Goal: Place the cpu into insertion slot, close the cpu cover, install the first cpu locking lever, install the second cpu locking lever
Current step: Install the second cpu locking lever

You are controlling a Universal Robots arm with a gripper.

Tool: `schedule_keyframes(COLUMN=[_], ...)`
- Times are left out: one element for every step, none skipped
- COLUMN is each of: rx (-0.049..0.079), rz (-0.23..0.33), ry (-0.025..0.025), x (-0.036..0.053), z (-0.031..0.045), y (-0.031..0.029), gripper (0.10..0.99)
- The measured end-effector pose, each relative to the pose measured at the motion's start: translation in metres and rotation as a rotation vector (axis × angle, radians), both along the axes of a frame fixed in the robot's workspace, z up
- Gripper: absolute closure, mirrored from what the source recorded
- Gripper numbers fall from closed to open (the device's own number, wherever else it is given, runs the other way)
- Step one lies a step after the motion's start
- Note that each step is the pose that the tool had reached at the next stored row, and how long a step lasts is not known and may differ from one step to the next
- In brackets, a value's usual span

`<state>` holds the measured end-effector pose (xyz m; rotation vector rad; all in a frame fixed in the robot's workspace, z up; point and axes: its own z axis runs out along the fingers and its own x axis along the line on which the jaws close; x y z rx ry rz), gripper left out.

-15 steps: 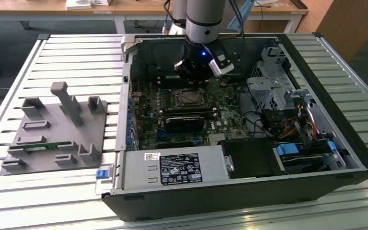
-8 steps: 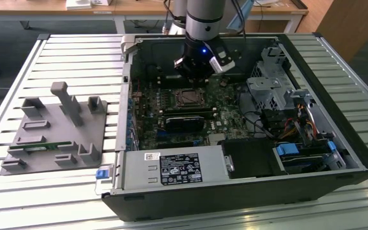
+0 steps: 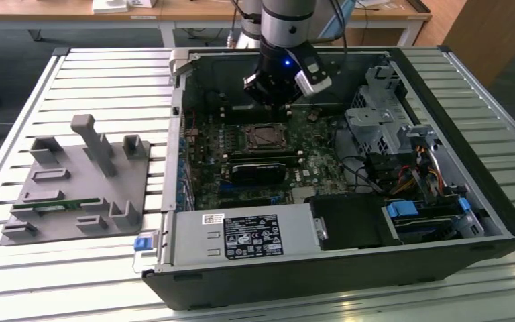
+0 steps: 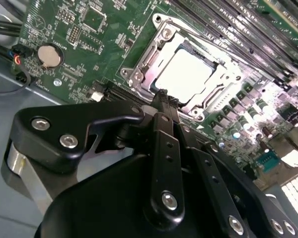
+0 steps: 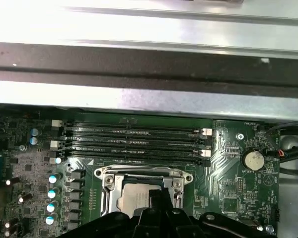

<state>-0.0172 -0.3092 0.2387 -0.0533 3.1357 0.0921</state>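
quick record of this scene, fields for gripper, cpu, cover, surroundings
gripper: gripper above the board, at the socket's edge; holds nothing that shows
cpu: cpu lies flat in the insertion slot
cover: cpu cover down around the cpu, chip top showing through its window
surroundings: open computer case on a slatted table; grey fixture at the exterior view's left
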Motion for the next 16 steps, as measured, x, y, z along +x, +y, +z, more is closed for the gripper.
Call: schedule_keyframes(rx=[0.000,0.000,0.000,0.000,0.000,0.000,0.000,0.000,0.000,0.000,0.000,0.000,0.000,0.000,0.000,0.000], rz=[0.000,0.000,0.000,0.000,0.000,0.000,0.000,0.000,0.000,0.000,0.000,0.000,0.000,0.000,0.000,0.000], ry=[0.0001,0.0000,0.0000,0.0000,0.0000,0.0000,0.0000,0.0000,0.0000,0.0000,0.0000,0.0000,0.0000,0.0000,0.0000,0.0000], x=[0.0000,0.0000,0.0000,0.0000,-0.0001,-0.0001,-0.0001,-0.0001,0.0000,-0.0001,-0.0001,-0.0001,0.0000,-0.0001,0.0000,0.0000], z=[0.0000,0.0000,0.0000,0.0000,0.0000,0.0000,0.0000,0.0000,0.0000,0.0000,-0.0001,-0.0001,-0.0001,-0.0001,-0.0001,-0.0002], y=[-0.0008,-0.0020,-0.0034,-0.0052,-0.0072,-0.0089,-0.0104,-0.0119,-0.0132,-0.0145,-0.0158,-0.0172,-0.0183,-0.0194,-0.0207,-0.0220], gripper=[0.980,0.980,0.980,0.980,0.980,0.980,0.980,0.980,0.980,0.980,0.980,0.980,0.980,0.980,0.980,0.980])
